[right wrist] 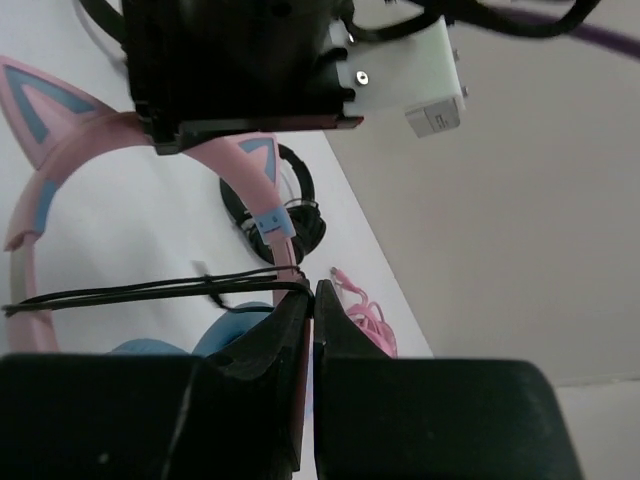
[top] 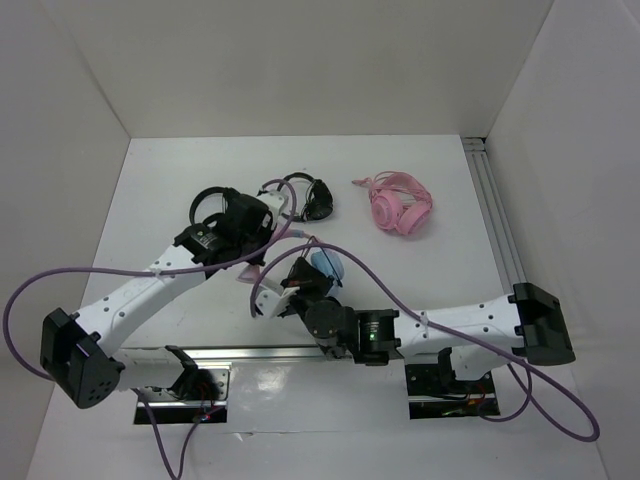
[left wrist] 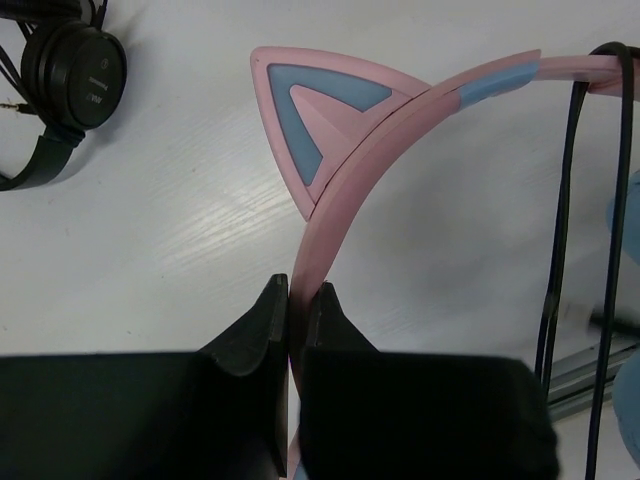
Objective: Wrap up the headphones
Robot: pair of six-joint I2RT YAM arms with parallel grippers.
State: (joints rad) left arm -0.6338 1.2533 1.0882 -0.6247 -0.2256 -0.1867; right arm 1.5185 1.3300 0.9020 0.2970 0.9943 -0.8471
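Wrapping looks partway: your left claw [left wrist: 298, 290] pinches headband [left wrist: 350, 180], right claw [right wrist: 312, 295] pinches cable [right wrist: 120, 292]. Headphones [top: 326, 264] at counter [top: 430, 270] centre, 8 o'clock from pink headset [top: 400, 210]. Cable crosses headband twice; rest yet to wind.

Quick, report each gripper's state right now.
Left gripper: closed on the headband.
Right gripper: closed, pinching the cable.

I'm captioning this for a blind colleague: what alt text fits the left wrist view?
The left pincer is shut on the pink headband, just below its cat ear. A thin black cable runs at right; a black headphone lies upper left.
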